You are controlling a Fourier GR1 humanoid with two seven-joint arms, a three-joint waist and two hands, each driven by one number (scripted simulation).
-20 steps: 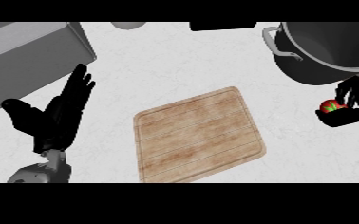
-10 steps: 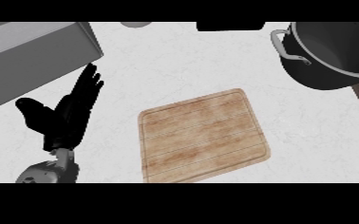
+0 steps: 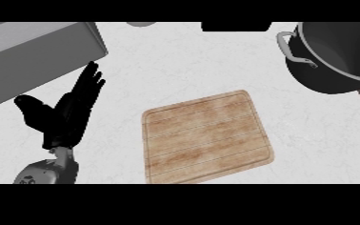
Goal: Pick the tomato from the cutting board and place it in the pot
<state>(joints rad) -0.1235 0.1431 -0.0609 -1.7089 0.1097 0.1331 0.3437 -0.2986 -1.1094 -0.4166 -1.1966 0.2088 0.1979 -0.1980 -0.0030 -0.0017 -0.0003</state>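
Observation:
A bare wooden cutting board (image 3: 206, 136) lies in the middle of the white counter, with nothing on it. The dark pot (image 3: 327, 57) with a grey side handle stands at the upper right, partly cut by the view's edge. No tomato shows anywhere in the head view. My left hand (image 3: 65, 112) rests open at the left, fingers straight and pointing up, well apart from the board. My right hand is out of the view.
A grey box-like block (image 3: 42, 52) sits at the upper left, just above my left hand. A black object (image 3: 235, 26) and a small grey round thing (image 3: 142, 24) lie along the far edge.
One second ago my right hand held the tomato at the right edge beside the pot; it then left the view. The view has shifted, so the board and pot sit slightly more to the right.

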